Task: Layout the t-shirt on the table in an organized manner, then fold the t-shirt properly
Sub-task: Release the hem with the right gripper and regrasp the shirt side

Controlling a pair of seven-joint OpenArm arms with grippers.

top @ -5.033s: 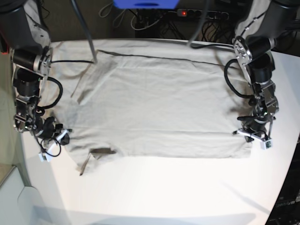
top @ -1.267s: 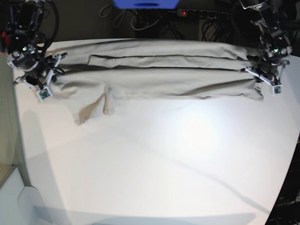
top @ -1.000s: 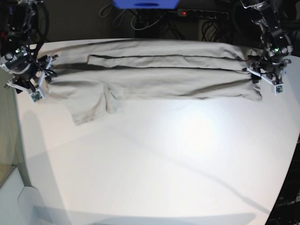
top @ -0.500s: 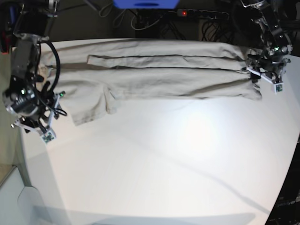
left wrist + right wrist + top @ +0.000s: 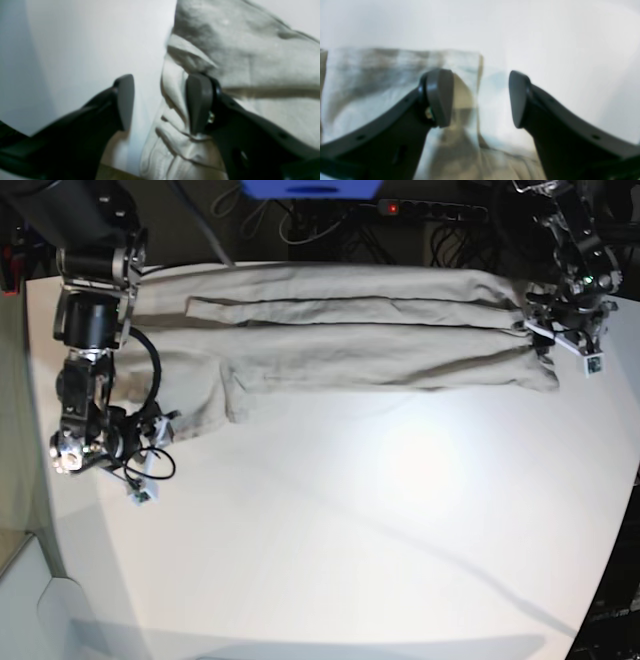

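A beige-grey t-shirt (image 5: 340, 330) is seen folded lengthwise into a long band across the far part of the white table (image 5: 380, 540), with one short sleeve (image 5: 195, 405) hanging out of the band toward the near side. The left gripper (image 5: 160, 100) is positioned at the hem end of the band, its jaws standing apart with nothing clamped between them. One of its fingers (image 5: 198, 102) is set against bunched folds of the shirt, which spread out beyond and to that side of it, while the other finger (image 5: 125, 100) is held over bare tabletop. Whether that first finger presses into the cloth or only rests beside it cannot be told from the blurred wrist view.

The right gripper (image 5: 480, 98) is held low at the sleeve end, likewise spread wide and empty. In its wrist view the sleeve's free edge is seen running between the jaws: cloth lies under and beyond one finger (image 5: 440, 96), bare table under the other (image 5: 518, 97). In the base view this gripper (image 5: 145, 450) is placed just beside the sleeve's outer corner, and the left one (image 5: 565, 340) at the band's opposite end.
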